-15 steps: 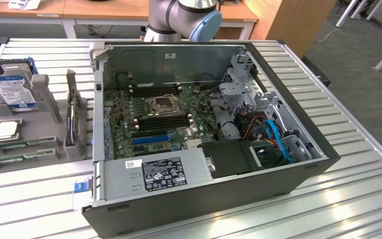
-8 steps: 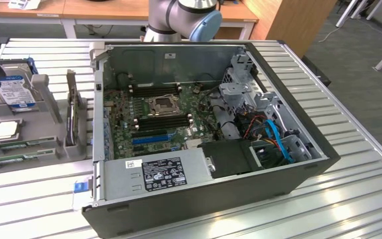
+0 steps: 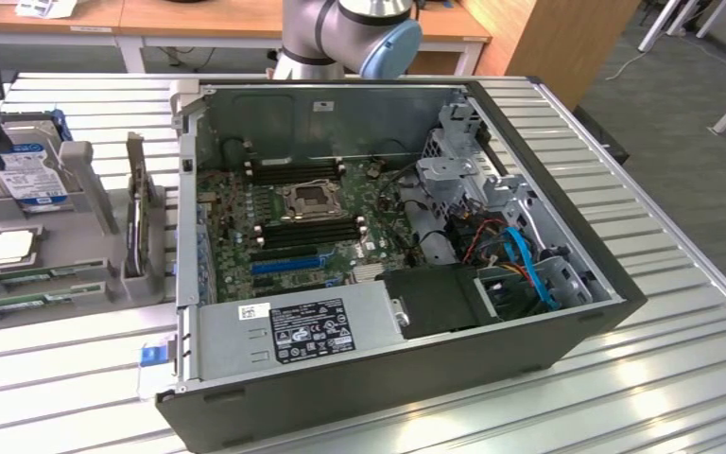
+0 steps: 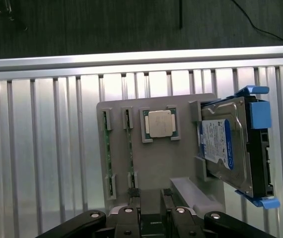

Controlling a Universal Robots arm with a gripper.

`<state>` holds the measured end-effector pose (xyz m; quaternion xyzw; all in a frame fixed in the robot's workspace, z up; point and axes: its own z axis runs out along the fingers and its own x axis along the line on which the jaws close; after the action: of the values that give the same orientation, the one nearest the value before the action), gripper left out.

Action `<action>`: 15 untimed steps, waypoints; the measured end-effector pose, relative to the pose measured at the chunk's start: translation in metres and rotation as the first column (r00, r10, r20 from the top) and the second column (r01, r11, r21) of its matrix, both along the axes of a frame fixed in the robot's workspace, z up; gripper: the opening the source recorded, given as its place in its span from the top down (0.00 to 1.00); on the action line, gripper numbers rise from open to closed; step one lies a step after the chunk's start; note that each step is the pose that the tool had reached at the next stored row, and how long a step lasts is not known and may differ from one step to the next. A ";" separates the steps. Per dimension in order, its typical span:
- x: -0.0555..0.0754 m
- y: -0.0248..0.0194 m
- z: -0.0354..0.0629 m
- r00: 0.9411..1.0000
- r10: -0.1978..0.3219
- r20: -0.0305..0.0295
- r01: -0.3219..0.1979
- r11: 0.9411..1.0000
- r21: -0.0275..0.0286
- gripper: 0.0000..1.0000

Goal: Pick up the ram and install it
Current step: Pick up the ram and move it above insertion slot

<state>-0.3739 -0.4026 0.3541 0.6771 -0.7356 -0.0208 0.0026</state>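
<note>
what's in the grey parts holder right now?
A ram stick and a second ram stick on edge in slots, a CPU in its recess, a hard drive standing at one side. The end of the holder beneath the gripper is covered.

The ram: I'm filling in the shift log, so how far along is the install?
Done: nothing yet; two ram sticks stand in the grey holder, outside the computer case. In hand: the gripper hovers over the holder near the sticks, carrying no ram. Left: the pick-up and the seating in the black memory slots.
</note>
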 end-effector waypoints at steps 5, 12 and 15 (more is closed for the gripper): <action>0.000 0.0000 -0.0033 1.000 0.002 0.000 -0.002 1.000 0.000 0.70; 0.000 0.0000 -0.0087 1.000 0.005 0.000 -0.005 1.000 0.000 0.70; 0.000 0.0000 -0.0117 1.000 0.006 0.000 -0.006 1.000 0.000 0.70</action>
<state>-0.3739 -0.4026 0.3424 0.6794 -0.7335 -0.0207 0.0026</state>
